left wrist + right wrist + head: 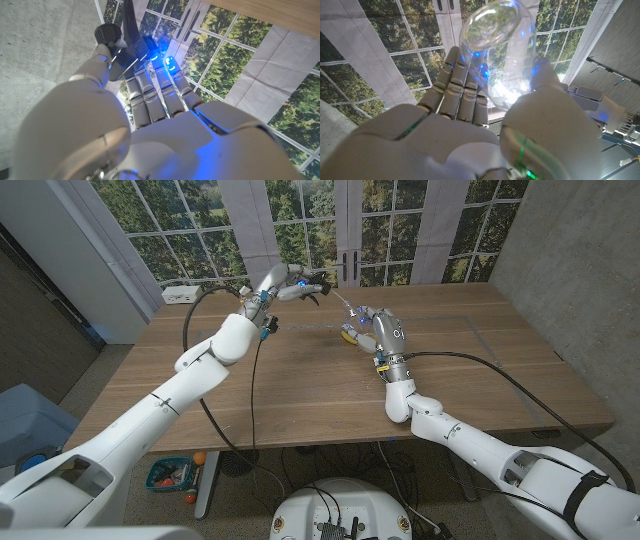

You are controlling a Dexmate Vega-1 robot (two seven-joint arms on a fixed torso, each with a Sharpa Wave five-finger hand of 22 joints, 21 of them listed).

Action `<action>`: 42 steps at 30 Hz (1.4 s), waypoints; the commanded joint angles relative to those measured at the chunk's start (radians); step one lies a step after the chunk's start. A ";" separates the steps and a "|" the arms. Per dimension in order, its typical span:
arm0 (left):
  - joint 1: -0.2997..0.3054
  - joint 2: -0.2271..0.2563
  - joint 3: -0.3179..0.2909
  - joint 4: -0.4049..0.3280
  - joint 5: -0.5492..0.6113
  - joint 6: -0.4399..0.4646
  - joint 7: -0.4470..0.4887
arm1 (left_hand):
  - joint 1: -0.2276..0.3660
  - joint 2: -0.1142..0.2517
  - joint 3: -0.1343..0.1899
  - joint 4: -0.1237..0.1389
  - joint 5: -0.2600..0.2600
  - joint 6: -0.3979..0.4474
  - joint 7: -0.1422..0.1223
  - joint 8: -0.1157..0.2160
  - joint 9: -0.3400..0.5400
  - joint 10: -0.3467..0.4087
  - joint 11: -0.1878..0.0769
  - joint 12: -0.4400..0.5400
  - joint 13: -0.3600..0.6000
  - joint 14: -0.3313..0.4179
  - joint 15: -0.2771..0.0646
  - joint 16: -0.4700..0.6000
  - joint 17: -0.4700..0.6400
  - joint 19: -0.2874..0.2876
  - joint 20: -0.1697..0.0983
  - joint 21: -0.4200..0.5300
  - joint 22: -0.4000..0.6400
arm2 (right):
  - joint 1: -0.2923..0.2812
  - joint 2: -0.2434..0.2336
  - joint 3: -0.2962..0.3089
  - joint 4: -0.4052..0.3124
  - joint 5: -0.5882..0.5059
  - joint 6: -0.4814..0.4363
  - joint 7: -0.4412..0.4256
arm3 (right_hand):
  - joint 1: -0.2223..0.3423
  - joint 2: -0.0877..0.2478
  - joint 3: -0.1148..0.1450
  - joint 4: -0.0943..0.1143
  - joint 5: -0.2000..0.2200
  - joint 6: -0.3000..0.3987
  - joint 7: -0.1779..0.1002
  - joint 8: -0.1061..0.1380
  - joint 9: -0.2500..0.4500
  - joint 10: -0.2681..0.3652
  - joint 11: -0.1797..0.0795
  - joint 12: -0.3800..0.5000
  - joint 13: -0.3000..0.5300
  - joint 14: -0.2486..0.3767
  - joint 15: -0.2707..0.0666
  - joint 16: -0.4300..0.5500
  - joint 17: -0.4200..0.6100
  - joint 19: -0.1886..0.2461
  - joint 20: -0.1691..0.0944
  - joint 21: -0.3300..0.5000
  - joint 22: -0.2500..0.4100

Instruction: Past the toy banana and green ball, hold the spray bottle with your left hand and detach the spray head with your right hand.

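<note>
My left hand (283, 282) is raised over the table's far edge and holds the black spray head (312, 287), detached from the bottle. In the left wrist view the fingers (155, 95) wrap the black spray head (131, 52), whose round screw collar (105, 33) sticks out. My right hand (382, 332) is lifted over the middle back of the table and grips the clear bottle (352, 307), tilted toward the left hand. In the right wrist view the clear bottle (500, 50) sits between the thumb and fingers (460, 95). A yellow toy banana (347, 334) lies partly hidden beside the right hand.
A white power strip (179, 295) lies at the table's back left corner. Black cables run along both arms over the wooden table (480, 360). Windows stand right behind the table's far edge.
</note>
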 commanded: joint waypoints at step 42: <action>0.211 -0.227 -0.114 -0.052 0.462 0.003 0.767 | 0.127 0.126 -0.014 0.011 0.016 0.055 -0.071 0.061 0.189 0.108 -0.109 0.035 0.370 0.051 -0.178 -0.013 0.037 0.030 -0.070 0.027 0.004 | -0.066 0.157 0.255 0.099 -0.002 0.015 0.000 | 0.136 0.145 -0.003 0.001 0.017 0.263 -0.206 0.028 0.043 0.157 -0.130 -0.003 0.024 0.094 -0.178 0.001 0.010 -0.015 -0.139 0.040 -0.007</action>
